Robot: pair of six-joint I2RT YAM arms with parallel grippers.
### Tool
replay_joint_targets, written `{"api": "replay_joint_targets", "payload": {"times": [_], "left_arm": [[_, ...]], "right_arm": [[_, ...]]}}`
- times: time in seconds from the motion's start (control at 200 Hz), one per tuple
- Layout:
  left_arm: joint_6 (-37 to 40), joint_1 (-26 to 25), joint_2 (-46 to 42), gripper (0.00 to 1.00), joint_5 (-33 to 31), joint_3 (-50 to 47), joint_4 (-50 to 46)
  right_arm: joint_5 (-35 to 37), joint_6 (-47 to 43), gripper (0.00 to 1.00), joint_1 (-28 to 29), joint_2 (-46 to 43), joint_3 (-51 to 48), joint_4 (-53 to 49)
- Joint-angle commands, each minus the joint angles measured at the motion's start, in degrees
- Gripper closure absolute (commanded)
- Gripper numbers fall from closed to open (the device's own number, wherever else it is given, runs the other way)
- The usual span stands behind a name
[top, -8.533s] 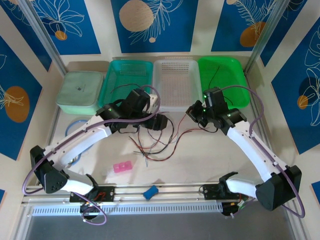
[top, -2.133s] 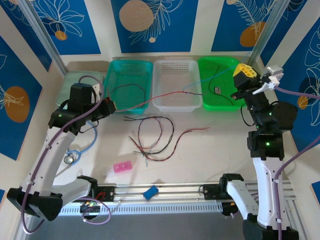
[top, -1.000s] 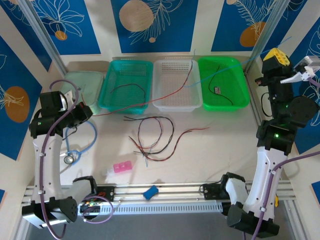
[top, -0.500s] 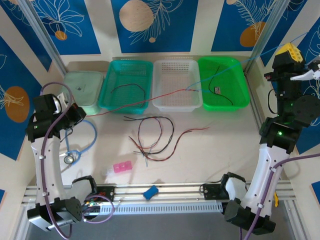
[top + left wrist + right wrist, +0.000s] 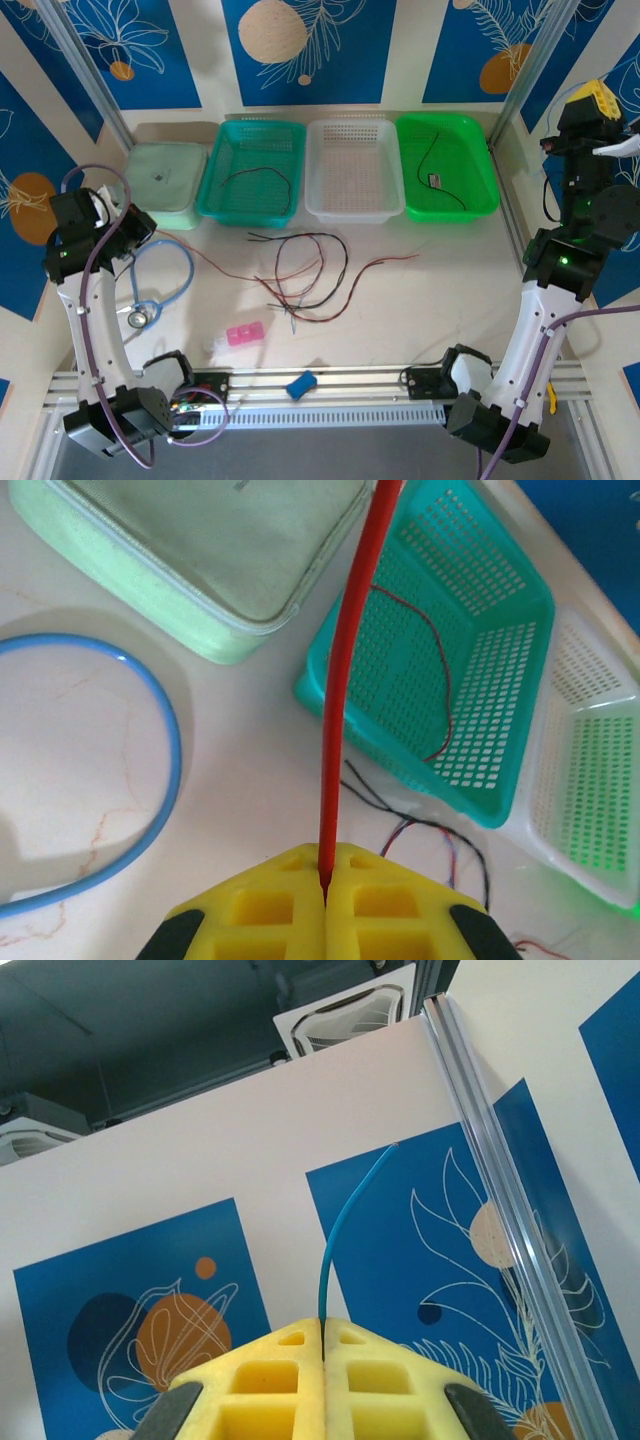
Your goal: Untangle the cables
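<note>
The cables [image 5: 305, 272] lie mostly in a loose heap mid-table [image 5: 450, 290], red and black loops crossing. One dark red strand [image 5: 255, 176] lies in the teal basket [image 5: 214, 170] and a black one in the green basket [image 5: 482, 165], both far. They look very light, limp and thin. A pinch should hold them, but a hard tug would likely tighten crossings into knots or drag the whole heap. A free end, or a stretch just outside the heap, seems the best place to take hold.

The left wrist view shows the left gripper [image 5: 325, 895] with pads together, clamped on a red wire [image 5: 345, 680]. The top view shows that wire [image 5: 205, 258] sagging right from the left gripper [image 5: 140, 222] into the heap. The right wrist view shows the right gripper [image 5: 322, 1345] closed on a short blue wire [image 5: 335, 1230] curving free against the wall. From above, the right gripper [image 5: 598, 97] is raised at the far right, well apart from the heap
</note>
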Motion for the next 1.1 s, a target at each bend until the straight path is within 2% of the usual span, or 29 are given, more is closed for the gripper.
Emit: {"api": "replay_joint_targets", "payload": {"times": [0.0,0.23,0.355,0.43,0.575,0.68,0.835,0.96,1.095], "left_arm": [[-4.16,0.53,-0.49,1.00,5.33,0.93,4.23],[-12.72,-1.70,-1.01,1.00,11.33,6.73,9.01],[-23.30,-6.77,-2.16,1.00,9.58,9.05,20.56],[-26.12,-10.54,-0.15,1.00,7.47,13.17,24.14],[-27.03,-17.91,6.80,1.00,4.32,25.58,25.69],[-26.25,-21.24,11.57,1.00,1.68,33.39,27.01],[-24.99,-22.91,17.44,1.00,-3.49,42.75,28.57],[-26.01,-23.97,19.78,1.00,-9.23,45.00,36.36],[-24.82,-24.39,26.42,1.00,-9.73,54.66,35.35]], "right_arm": [[0.53,2.37,1.00,-0.22,0.01,1.46,1.54],[-1.35,3.16,1.00,0.87,0.35,1.35,0.04],[-2.14,3.17,1.00,1.60,0.17,0.95,-0.48],[-2.43,3.16,1.00,2.12,0.02,0.43,-0.80],[-2.84,2.42,1.00,3.26,-0.28,0.66,-2.04],[-3.10,2.69,1.00,3.69,-0.26,0.76,-2.20],[-3.83,2.82,1.00,5.14,0.18,1.11,-2.49],[-3.75,1.40,1.00,5.96,0.14,1.03,-3.10],[-3.72,0.53,1.00,6.05,0.17,1.10,-3.17]]}}
